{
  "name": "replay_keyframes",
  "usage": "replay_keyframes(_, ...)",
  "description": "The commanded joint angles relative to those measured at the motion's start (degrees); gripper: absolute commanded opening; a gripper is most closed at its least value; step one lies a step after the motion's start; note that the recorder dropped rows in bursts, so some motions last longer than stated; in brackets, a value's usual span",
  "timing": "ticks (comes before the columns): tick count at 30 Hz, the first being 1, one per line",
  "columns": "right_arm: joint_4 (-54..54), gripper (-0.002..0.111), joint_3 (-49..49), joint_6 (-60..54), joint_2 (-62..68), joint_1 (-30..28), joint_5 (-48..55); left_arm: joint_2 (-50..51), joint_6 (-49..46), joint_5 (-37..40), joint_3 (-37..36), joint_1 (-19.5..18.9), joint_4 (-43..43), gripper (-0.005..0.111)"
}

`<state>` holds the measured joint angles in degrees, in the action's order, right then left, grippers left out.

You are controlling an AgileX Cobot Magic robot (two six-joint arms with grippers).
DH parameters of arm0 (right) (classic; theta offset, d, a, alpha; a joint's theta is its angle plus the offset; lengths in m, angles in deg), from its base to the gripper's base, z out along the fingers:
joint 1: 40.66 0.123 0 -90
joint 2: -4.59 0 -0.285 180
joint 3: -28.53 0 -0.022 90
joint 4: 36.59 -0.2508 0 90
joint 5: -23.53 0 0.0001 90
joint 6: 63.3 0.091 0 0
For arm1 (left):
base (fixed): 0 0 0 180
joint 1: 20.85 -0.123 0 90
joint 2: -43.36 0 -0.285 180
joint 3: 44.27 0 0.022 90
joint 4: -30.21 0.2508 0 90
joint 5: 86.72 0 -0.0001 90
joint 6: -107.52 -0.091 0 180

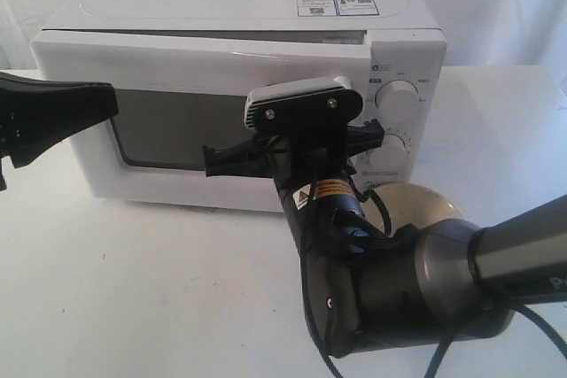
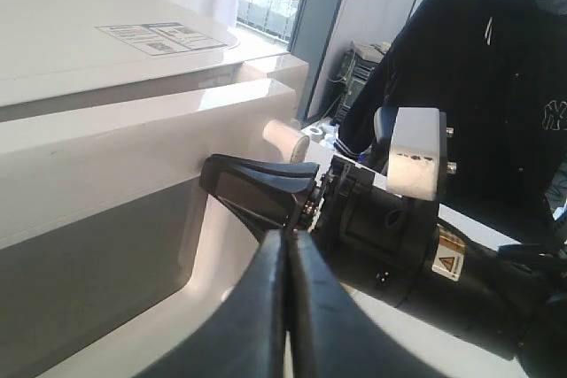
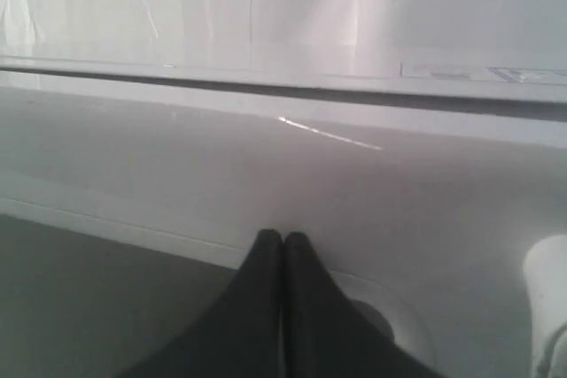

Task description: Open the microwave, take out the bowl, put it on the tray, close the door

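Observation:
The white microwave (image 1: 239,6) stands at the back of the table. Its door (image 1: 177,68) is almost flush, with a thin dark gap along its top edge (image 3: 266,86). My right gripper (image 3: 283,238) is shut and empty, its tips against the door's white face beside the dark window (image 3: 80,298); it also shows in the left wrist view (image 2: 217,170). My left gripper (image 2: 288,238) is shut and empty, off the door's left part (image 1: 102,99). The cream bowl (image 1: 425,210) sits outside, in front of the knob panel, half hidden by my right arm. The handle is hidden.
Two round white knobs (image 1: 400,102) sit on the microwave's right panel. My right arm's bulky wrist and camera mount (image 1: 301,105) fill the space before the door. A white cloth covers the table (image 1: 133,289). No tray shows; what the bowl rests on is hidden.

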<state>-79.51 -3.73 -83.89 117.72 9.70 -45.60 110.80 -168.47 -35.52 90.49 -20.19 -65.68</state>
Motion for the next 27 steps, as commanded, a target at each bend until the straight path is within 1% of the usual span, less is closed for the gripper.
replay_keyframes(1, -0.8, 0.000, 0.3, 0.3, 0.1, -0.6, -0.8, -0.1, -0.2, 0.9, 0.4, 0.0, -0.4, 0.000)
replay_keyframes(14, -1.2, 0.000, 0.3, 0.3, 0.1, -3.0, -0.8, -0.1, -0.2, 0.9, 0.4, 0.0, -0.4, 0.000)
replay_keyframes(23, -1.2, 0.000, 0.3, 0.3, 0.1, -3.5, -0.8, -0.1, -0.2, 0.9, 0.4, 0.0, -0.4, 0.000)
replay_keyframes(27, -1.1, 0.000, 0.3, 2.5, 0.1, -4.4, -0.8, -0.1, -0.2, 0.9, 0.4, 0.0, -0.3, 0.000)
